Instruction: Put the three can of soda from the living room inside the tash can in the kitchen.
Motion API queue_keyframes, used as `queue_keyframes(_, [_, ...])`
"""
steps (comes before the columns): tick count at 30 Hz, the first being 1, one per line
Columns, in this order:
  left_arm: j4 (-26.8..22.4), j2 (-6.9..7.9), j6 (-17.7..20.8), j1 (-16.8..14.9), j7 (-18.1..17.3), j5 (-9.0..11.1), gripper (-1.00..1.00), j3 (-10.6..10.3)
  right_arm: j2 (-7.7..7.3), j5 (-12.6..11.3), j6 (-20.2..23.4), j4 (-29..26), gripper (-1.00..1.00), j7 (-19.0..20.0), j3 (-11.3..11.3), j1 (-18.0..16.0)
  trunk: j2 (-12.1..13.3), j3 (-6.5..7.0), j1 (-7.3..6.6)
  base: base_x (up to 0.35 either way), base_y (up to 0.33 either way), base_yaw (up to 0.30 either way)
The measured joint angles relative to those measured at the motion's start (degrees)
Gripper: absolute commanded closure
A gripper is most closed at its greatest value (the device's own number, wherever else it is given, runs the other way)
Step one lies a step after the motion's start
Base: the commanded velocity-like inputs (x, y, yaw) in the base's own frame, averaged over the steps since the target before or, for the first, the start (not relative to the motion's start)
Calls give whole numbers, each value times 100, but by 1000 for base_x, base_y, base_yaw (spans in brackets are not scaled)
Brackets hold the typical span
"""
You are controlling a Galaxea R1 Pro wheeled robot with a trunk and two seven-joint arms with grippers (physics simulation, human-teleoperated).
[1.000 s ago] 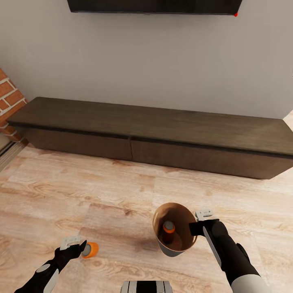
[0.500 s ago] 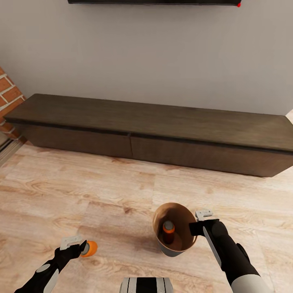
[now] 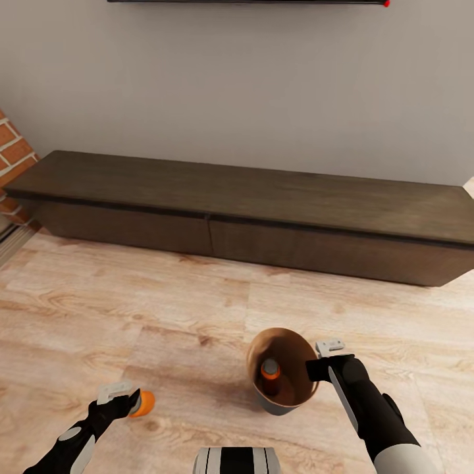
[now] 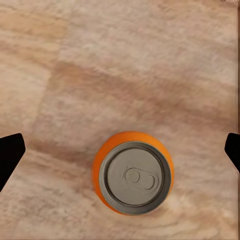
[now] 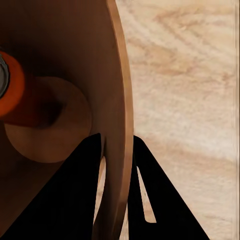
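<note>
i'm looking down from the head camera at a light wood plank floor (image 3: 164,309) with a long dark cabinet (image 3: 243,217) running along the grey wall. the trash can (image 3: 289,385) is showing a glossy brown-copper inside and a dark grey outside, round and tapered, its mouth facing up and tilting slightly toward me. my right gripper (image 3: 315,366) is pinching its rim; in the right wrist view the wall (image 5: 117,125) is passing between the 2 dark fingers (image 5: 75,200), 1 inside and 1 outside. 1 orange soda can (image 3: 270,370) is standing in the bin, grey lid up, long axis near vertical. a 2nd orange can (image 3: 144,403) is sitting beside my left gripper (image 3: 131,400). in the left wrist view that can (image 4: 133,172) is presenting its grey top and pull tab end-on, long axis running straight toward the camera, while the 2 fingertips (image 4: 10,152) are spreading wide at either edge, clear of it. i'm not seeing any readable label or writing on either can.
</note>
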Motion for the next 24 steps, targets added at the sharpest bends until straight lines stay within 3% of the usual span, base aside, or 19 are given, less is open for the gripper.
queue_keyframes(16, [0, -1, 0, 0, 1, -6, -100, 3, -1, 15, 2, -100, 100, 3, -1, -2, 0, 0, 0, 6, -8, 0])
queue_keyframes(21, [0, 0, 0, 0, 2, -5, -100, 8, -7, 48, 11, -306, 100, 395, -7, 0, 0, 0, 0, 0, 0, 0])
queue_keyframes(24, [1, 0, 0, 0, 0, -5, -100, 8, -7, -78, 33, -632, 100, 591, -20, -2, 0, 1, 0, 0, 0, 0])
